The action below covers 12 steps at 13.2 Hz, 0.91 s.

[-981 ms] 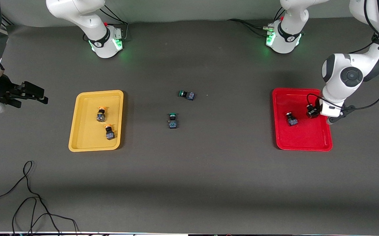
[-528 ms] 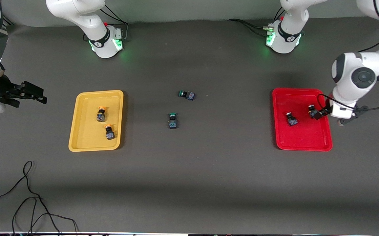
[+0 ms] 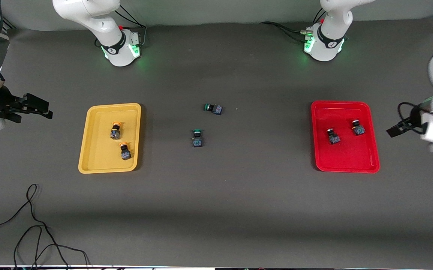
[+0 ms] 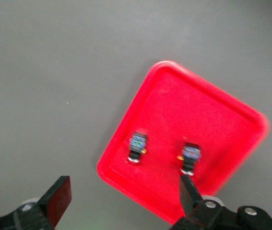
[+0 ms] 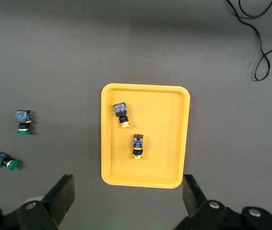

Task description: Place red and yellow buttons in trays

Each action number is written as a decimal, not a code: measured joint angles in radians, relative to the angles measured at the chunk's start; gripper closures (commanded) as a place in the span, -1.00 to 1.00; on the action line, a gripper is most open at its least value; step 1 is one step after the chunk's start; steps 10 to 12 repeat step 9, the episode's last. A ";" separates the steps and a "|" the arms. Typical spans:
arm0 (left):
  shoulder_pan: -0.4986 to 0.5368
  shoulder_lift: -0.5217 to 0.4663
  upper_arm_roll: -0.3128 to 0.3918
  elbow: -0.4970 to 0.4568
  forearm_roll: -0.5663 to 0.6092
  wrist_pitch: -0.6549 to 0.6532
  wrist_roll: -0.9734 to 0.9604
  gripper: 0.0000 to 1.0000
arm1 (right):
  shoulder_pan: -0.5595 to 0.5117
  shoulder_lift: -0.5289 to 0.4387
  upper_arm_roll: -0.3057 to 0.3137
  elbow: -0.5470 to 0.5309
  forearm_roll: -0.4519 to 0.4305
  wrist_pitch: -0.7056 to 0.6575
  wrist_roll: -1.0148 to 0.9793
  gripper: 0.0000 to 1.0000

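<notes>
Left gripper [image 3: 393, 131] open, empty, over bare table just off the red tray [image 3: 345, 157] edge at the left arm's end. Right gripper [image 3: 42, 108] open, empty, off the yellow tray [image 3: 100, 165] edge. Red tray holds two red buttons [image 3: 333, 136] [image 3: 358, 128]; yellow tray holds two yellow buttons [image 3: 116, 131] [image 3: 125, 150]. Two green buttons [image 3: 213, 108] [image 3: 197, 138] lie on open table between the trays.

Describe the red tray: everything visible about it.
The red tray is a shallow rectangle with rounded corners and a raised rim, glossy like moulded plastic. It lies flat on the dark table toward the left arm's end. Two small button switches lie inside it, side by side and apart: one slightly nearer the front camera, the other closer to the tray's edge at the left arm's end. Both have dark bodies and bluish bases. Nothing else touches the tray; no gripper is over it.
</notes>
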 measured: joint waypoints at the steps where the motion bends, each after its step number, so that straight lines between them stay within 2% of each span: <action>1: 0.000 0.000 -0.019 0.056 -0.019 -0.059 0.004 -1.00 | -0.020 0.000 0.024 0.000 0.000 0.000 0.000 -1.00; 3: -0.002 -0.001 -0.062 0.138 -0.043 -0.165 0.011 -1.00 | -0.028 0.000 0.035 0.000 0.000 0.000 0.000 -1.00; 6: -0.003 -0.012 -0.123 0.167 -0.053 -0.192 0.031 -1.00 | -0.028 0.000 0.036 0.000 0.000 0.000 0.000 -1.00; 9: 0.002 -0.014 -0.125 0.180 -0.111 -0.186 0.112 -1.00 | -0.028 0.003 0.041 -0.001 -0.003 0.000 0.000 -1.00; 12: 0.002 -0.014 -0.125 0.180 -0.111 -0.186 0.112 -1.00 | -0.028 0.003 0.041 -0.001 -0.003 0.000 0.000 -1.00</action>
